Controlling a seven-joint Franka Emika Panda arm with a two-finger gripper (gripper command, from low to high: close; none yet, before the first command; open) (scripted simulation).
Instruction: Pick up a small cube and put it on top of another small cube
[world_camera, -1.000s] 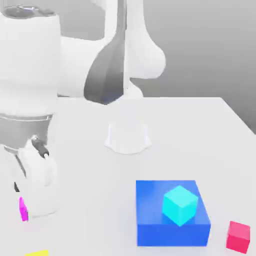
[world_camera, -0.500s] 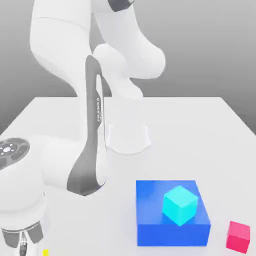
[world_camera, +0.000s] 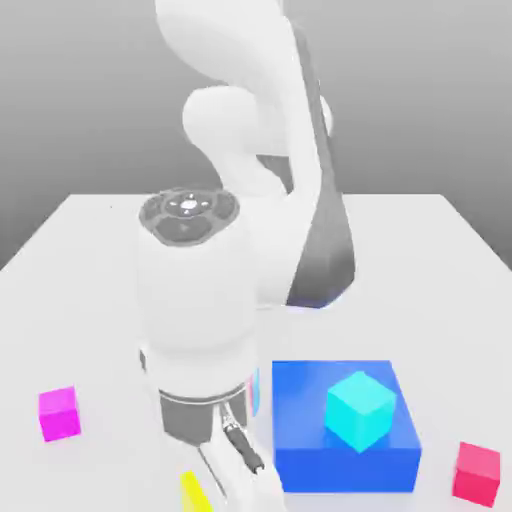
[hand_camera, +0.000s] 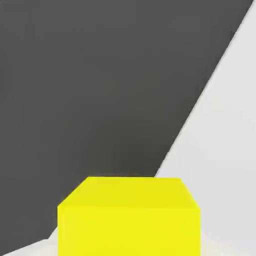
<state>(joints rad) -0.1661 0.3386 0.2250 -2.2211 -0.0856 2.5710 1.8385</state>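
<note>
One yellow cube (world_camera: 193, 492) was held above the table (world_camera: 90, 260), left of the blue block (world_camera: 345, 428), in the arm's hand (world_camera: 240, 478). The hand had closed on it; nothing was stacked yet, so only placing looked still to do.

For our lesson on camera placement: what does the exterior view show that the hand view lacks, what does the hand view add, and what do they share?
Exterior view alone: the arm, the blue block with a cyan cube on top, a magenta cube towards that view's left, and a red cube at its right.

Hand view alone: the yellow cube's top and the upper part of its front face, close up, against a dark background.

Both: the yellow cube, seen as a sliver beside the arm in the exterior view, and the white table.
</note>
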